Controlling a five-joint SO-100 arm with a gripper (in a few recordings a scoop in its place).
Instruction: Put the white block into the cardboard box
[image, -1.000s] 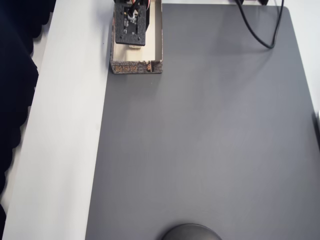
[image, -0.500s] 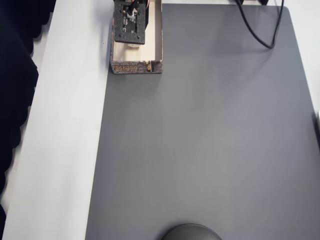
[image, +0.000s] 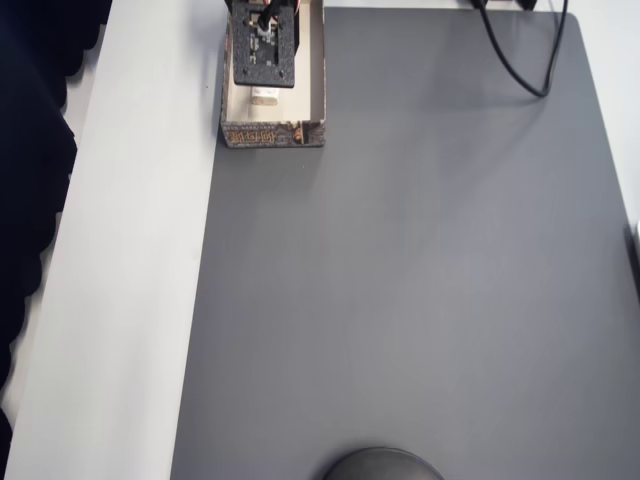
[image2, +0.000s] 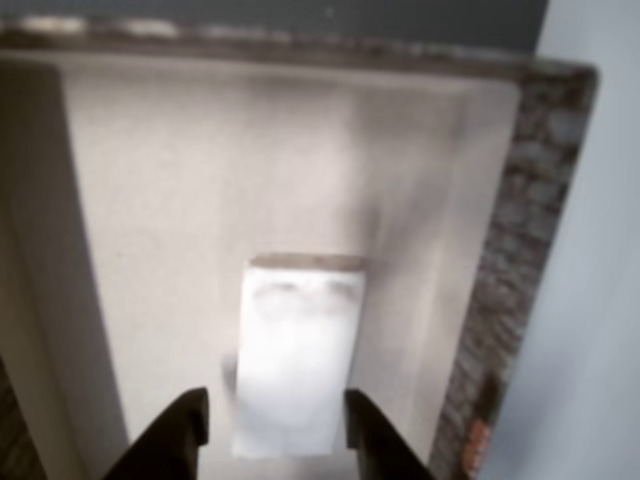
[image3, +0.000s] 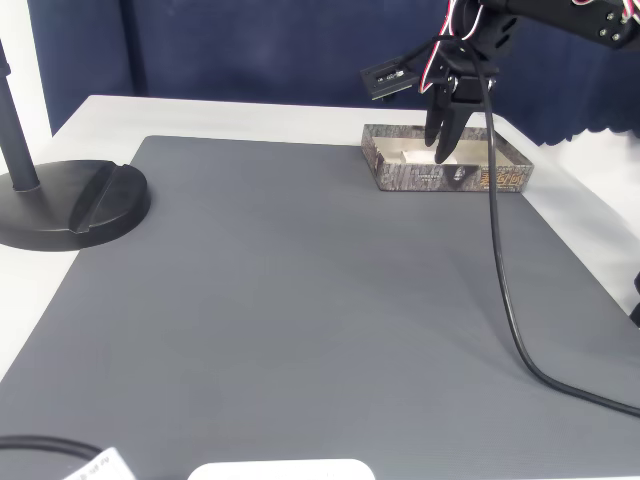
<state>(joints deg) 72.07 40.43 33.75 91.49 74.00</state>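
Note:
The white block (image2: 297, 350) lies flat on the cream floor of the cardboard box (image2: 510, 250). In the wrist view my gripper (image2: 275, 430) hangs just above the block's near end, its dark fingertips (image2: 185, 430) straddling it with a gap on the left side, so it is open. From overhead, the box (image: 272, 134) sits at the top left of the grey mat; the arm's wrist (image: 264, 50) covers part of it, and a bit of the block (image: 265, 95) shows below the wrist. In the fixed view the gripper (image3: 443, 150) points down into the box (image3: 450, 178).
A grey mat (image: 420, 280) covers most of the table, with a white strip (image: 130, 250) along its left. A black cable (image3: 500, 300) trails from the arm across the mat's right side. A black round stand base (image3: 75, 200) sits at the far left.
The wrist has shifted slightly toward the top of the overhead picture, and a little more of the white block shows below it. The box has not moved.

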